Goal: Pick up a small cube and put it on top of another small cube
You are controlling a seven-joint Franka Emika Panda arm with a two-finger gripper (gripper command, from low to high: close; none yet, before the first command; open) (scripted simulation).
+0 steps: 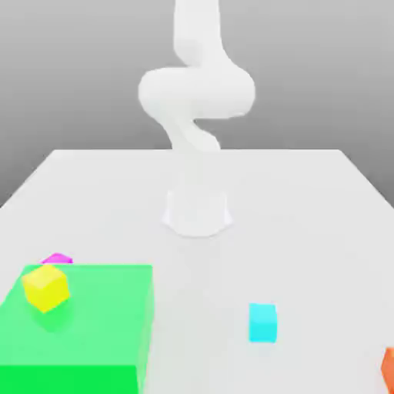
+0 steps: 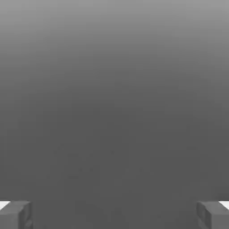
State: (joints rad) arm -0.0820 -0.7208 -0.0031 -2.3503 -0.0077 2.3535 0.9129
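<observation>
1. The pink cube [image 1: 58, 258] is peeking out behind the green block's [image 1: 100, 315] far edge, near its far corner on the exterior view's left.
2. It's probably weighing little, staying stiff, maybe slipping; opposite side faces are offering the best hold.
3. The gripper [image 2: 114, 215] is standing wide open, gripping nothing.
4. The block is crowding the approach; the yellow cube [image 1: 46, 288] is tilting above it.

You have the yellow cube [image 1: 46, 288] on the green block [image 1: 85, 315] at the exterior view's left, the magenta cube [image 1: 58, 258] behind that block, the cyan cube [image 1: 262, 322] to its right, the orange object [image 1: 389, 371] farther right.
</observation>
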